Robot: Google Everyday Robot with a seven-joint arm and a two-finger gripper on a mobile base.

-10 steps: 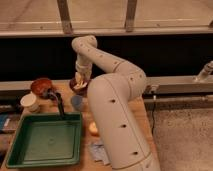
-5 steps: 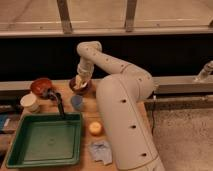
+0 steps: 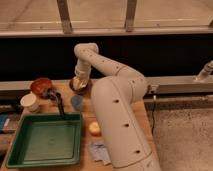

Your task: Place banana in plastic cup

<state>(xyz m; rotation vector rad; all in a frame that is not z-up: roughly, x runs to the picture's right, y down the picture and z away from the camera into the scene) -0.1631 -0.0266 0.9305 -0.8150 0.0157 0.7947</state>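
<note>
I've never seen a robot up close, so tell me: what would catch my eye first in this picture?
The big white arm, dotted with holes, fills the middle and curves up and over so its claw hangs over a dark bowl at the back. Next comes the green tray at front left. A small blue-grey plastic cup sits just behind it, and a round yellow-orange fruit lies beside the arm.

No lettering, label, brand or number can be read anywhere, not on the green tray [image 3: 47, 116], not on the white arm [image 3: 117, 110]. The gripper [image 3: 80, 84] hangs over the dark bowl [image 3: 88, 89], left of centre.
</note>
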